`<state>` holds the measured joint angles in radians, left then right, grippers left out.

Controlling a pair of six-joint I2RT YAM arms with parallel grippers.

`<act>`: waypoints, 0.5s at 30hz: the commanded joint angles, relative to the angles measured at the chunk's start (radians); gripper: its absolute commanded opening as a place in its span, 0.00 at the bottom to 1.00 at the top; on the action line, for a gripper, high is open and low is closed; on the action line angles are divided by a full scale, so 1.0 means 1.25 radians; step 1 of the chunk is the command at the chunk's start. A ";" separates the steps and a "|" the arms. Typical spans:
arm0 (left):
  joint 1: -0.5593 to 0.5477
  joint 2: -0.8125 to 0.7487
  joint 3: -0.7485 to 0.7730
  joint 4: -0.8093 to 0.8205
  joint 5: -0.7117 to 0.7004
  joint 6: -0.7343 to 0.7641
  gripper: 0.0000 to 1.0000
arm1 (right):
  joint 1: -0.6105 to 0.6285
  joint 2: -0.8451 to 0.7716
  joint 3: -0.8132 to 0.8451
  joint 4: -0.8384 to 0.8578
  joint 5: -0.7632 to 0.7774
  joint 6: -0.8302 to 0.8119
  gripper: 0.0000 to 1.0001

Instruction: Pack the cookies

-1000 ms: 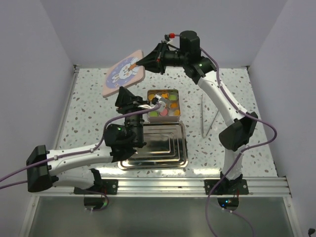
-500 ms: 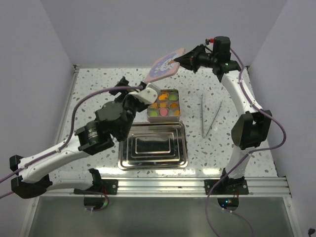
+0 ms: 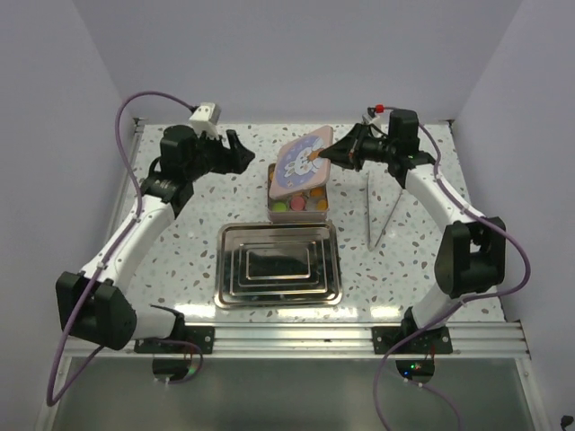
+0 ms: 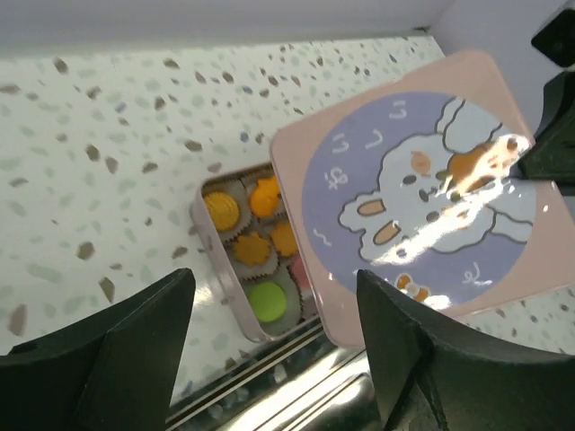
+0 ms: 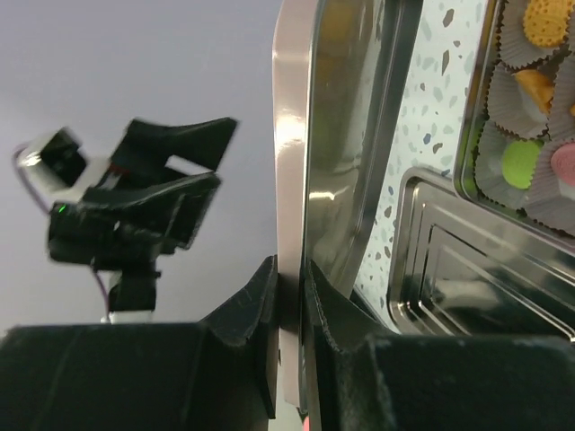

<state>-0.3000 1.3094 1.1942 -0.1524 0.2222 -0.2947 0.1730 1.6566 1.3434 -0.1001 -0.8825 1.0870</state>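
The cookies point(image 3: 302, 205) sit in paper cups inside a small metal tin point(image 3: 269, 196); orange ones point(image 4: 253, 249) and a green one point(image 4: 266, 301) show in the left wrist view. A pink lid with a bunny picture point(image 3: 298, 164) hangs tilted over the tin and hides most of it. My right gripper point(image 3: 329, 154) is shut on the lid's right edge point(image 5: 292, 269). Off to the tin's left, my left gripper point(image 3: 236, 153) is raised and open with nothing between its fingers point(image 4: 395, 341).
A single steel tray point(image 3: 278, 265) lies just in front of the tin. Metal tongs point(image 3: 377, 214) lie to the right of the tin. White walls close in the table at the back and sides.
My left gripper opened and its arm drew back from the tin to the rear left. My right arm carried the lid from the back left to above the tin.
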 commanded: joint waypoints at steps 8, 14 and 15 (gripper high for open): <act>0.077 0.122 -0.207 0.494 0.414 -0.374 0.76 | -0.024 0.090 0.015 0.171 -0.133 -0.094 0.00; 0.087 0.215 -0.220 0.567 0.426 -0.397 0.79 | -0.024 0.142 0.022 0.187 -0.141 -0.105 0.00; 0.087 0.227 -0.219 0.567 0.421 -0.395 0.80 | -0.025 0.161 0.025 0.189 -0.141 -0.105 0.00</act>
<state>-0.2024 1.5581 0.9199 0.4206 0.7044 -0.7441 0.1482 1.8339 1.3312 0.0658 -1.0153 0.9836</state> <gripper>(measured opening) 0.790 0.152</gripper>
